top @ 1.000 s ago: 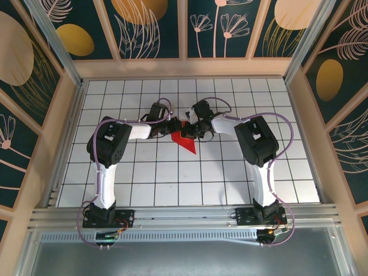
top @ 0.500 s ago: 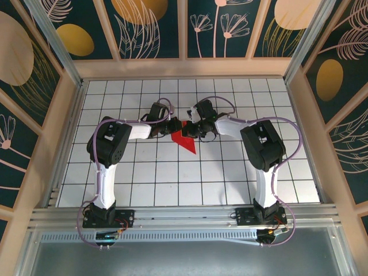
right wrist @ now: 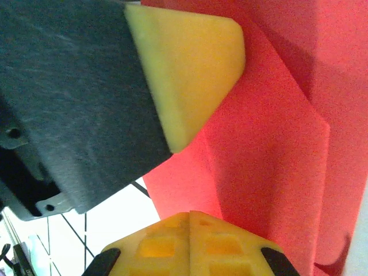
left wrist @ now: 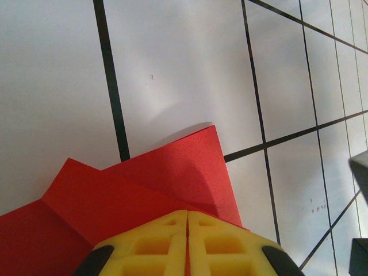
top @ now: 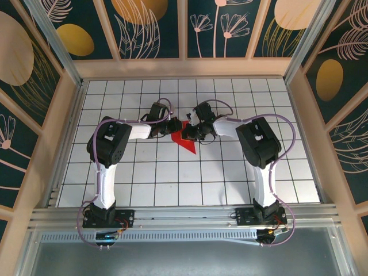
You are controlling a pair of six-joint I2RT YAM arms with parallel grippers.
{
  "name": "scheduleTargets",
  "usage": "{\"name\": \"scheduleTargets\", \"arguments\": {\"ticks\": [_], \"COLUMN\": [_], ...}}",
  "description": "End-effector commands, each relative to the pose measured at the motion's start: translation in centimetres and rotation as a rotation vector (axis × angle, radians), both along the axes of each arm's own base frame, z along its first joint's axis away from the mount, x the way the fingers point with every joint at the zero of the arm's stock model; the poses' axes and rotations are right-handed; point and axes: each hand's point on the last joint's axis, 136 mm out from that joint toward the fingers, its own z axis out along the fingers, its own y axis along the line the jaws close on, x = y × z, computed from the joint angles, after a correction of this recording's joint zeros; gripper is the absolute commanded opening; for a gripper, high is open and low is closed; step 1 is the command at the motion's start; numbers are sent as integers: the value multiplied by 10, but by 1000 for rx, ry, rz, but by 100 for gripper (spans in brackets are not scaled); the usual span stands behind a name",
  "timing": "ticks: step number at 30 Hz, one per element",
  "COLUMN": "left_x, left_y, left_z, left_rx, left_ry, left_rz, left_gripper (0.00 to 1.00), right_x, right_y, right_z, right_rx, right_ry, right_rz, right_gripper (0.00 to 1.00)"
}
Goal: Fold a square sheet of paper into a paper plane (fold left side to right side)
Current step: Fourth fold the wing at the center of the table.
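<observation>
- red square sheet of paper (top: 187, 140), creased, on the table (top: 230, 172).
- left hand (left wrist: 187, 221) pinches its 9 o'clock side.
- right hand (right wrist: 190, 218) closed tight at 3 o'clock.

square sheet of paper (top: 186, 142) lies on table (top: 144, 172), mid-grid | left gripper (top: 175, 127) over its left edge | right gripper (top: 192, 131) over its right edge

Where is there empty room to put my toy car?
Bare table tiles run along the back wall, beside the left wall and right wall, and across the near rows between the left arm and right arm. It is crowded in the middle, where the left gripper and right gripper meet over the red paper.
</observation>
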Motion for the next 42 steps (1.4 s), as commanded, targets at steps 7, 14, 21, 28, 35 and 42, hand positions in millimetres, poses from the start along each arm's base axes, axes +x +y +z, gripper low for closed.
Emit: {"name": "scheduleTargets", "arguments": {"ticks": [7, 14, 21, 28, 35, 42], "left_x": [-11, -8, -7, -5, -5, -6], "left_y": [16, 19, 20, 22, 22, 24], "left_z": [-33, -37, -40, -40, -40, -41], "left_rx": [78, 102, 114, 130, 135, 142], "left_ry": [81, 80, 79, 75, 74, 76], "left_rz": [26, 37, 40, 43, 44, 45], "left_gripper": [9, 8, 7, 7, 7, 7], "right_x": [-9, -28, -46, -64, -78, -89], "right_y": [-10, -22, -34, -46, -56, -66], "right_z": [-22, -26, -29, -33, -37, -37], "right_rx": [-84, -111, -98, -108, -130, -141], "right_ry": [36, 83, 135, 168, 189, 199], "right_rz": [-2, -4, -30, -41, -52, -73], "right_gripper": [0, 0, 0, 0, 0, 0]}}
